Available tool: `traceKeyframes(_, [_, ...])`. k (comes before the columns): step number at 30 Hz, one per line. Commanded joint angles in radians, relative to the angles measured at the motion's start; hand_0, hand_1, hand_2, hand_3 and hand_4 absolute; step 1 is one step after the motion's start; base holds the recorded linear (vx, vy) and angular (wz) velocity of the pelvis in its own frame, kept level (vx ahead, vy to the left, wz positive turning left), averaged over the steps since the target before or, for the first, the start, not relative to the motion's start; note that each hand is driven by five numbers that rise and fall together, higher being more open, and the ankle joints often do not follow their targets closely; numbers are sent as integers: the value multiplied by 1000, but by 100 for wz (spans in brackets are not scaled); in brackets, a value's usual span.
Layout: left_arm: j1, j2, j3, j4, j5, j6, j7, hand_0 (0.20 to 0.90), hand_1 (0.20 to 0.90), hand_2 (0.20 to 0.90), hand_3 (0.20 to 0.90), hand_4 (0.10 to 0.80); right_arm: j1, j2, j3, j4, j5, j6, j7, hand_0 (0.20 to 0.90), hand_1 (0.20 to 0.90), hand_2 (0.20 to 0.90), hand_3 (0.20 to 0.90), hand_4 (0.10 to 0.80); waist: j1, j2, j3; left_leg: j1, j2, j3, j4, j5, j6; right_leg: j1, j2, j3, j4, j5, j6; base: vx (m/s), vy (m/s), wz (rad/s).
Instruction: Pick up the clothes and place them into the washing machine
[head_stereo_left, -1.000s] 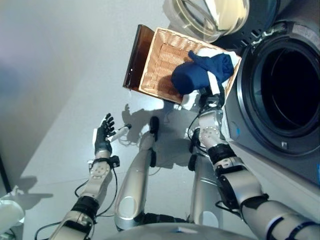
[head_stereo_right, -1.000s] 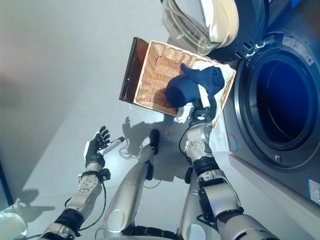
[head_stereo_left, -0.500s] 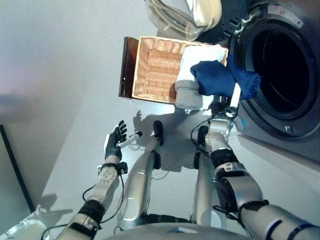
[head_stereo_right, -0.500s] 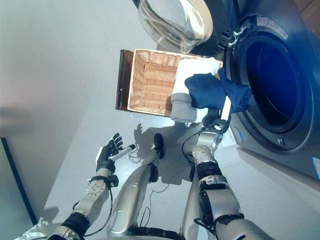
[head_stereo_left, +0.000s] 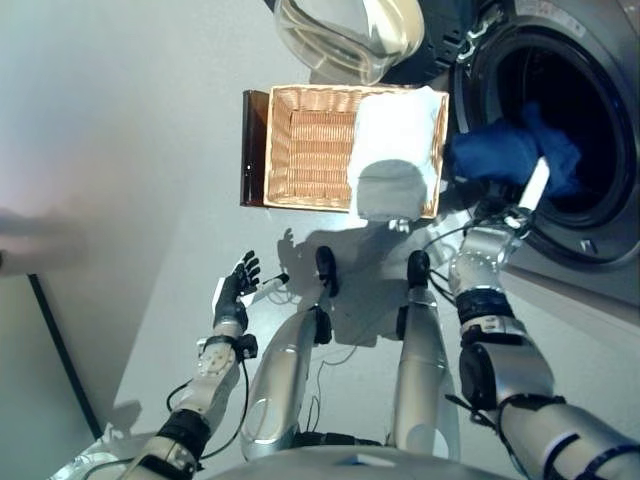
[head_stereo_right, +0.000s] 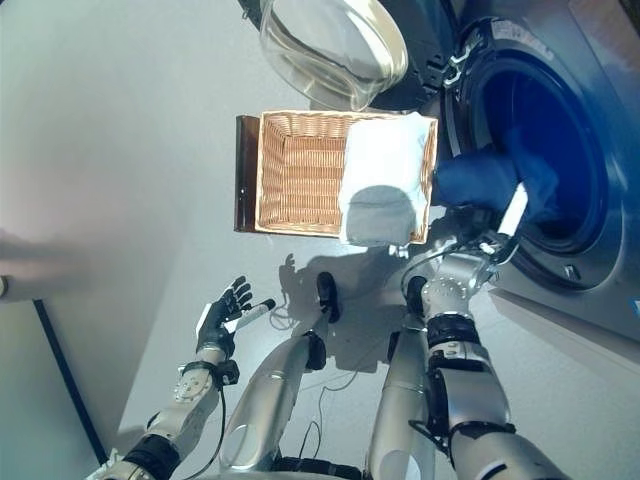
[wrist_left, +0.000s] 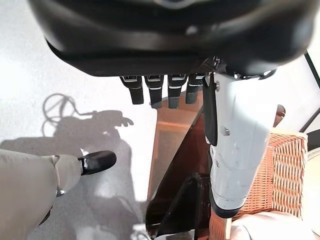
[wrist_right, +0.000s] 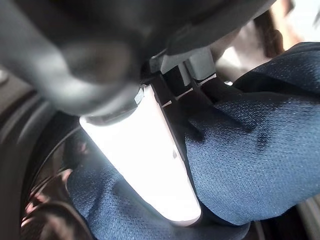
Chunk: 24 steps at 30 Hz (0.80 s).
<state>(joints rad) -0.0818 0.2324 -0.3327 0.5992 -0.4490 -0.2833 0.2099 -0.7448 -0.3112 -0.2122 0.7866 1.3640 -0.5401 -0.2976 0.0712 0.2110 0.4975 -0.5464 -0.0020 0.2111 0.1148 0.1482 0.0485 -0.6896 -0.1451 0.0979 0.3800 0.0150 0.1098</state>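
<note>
My right hand is shut on a dark blue garment and holds it at the washing machine's round opening. In the right wrist view the blue cloth lies pinched under the white-covered thumb. A white garment lies over the right end of the wicker basket, which rests on a dark brown box. My left hand hangs open and empty low over the floor.
The washer's glass door stands swung open beyond the basket. A dark strip runs along the floor at the left. My own leg and black foot show in the left wrist view.
My right hand has carried the blue garment from over the basket to the drum opening. The white garment stays in the basket. The camera has shifted.
</note>
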Motion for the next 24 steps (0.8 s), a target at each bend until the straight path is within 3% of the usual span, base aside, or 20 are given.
traceKeyframes(1, [39, 7, -37, -56, -24, -51, -3, 900, 900, 900, 900, 800, -96, -151, -15, -57, -68, -38, 15, 200, 200, 200, 200, 300, -1, 110, -31, -44, -31, -1, 97, -98, -78, 28, 8, -15, 38, -81, -35, 30, -42, -2])
traceKeyframes(14, [41, 35, -65, -151, -64, -67, -24, 900, 900, 900, 900, 800, -335, -347, 64, 117, -101, 21, -30, 200, 200, 200, 200, 300, 22, 129, -18, -57, -32, -1, 75, -82, -86, -4, 11, -16, 46, -86, -36, 10, -13, -1])
traceKeyframes(24, [19, 37, -91, -193, -84, -75, -18, 900, 900, 900, 900, 800, -510, -418, 73, 148, -36, -43, -56, 200, 200, 200, 200, 300, 41, 156, -21, -87, -42, -4, 65, -68, -92, -55, 3, -8, 76, -92, -35, 14, 7, 3])
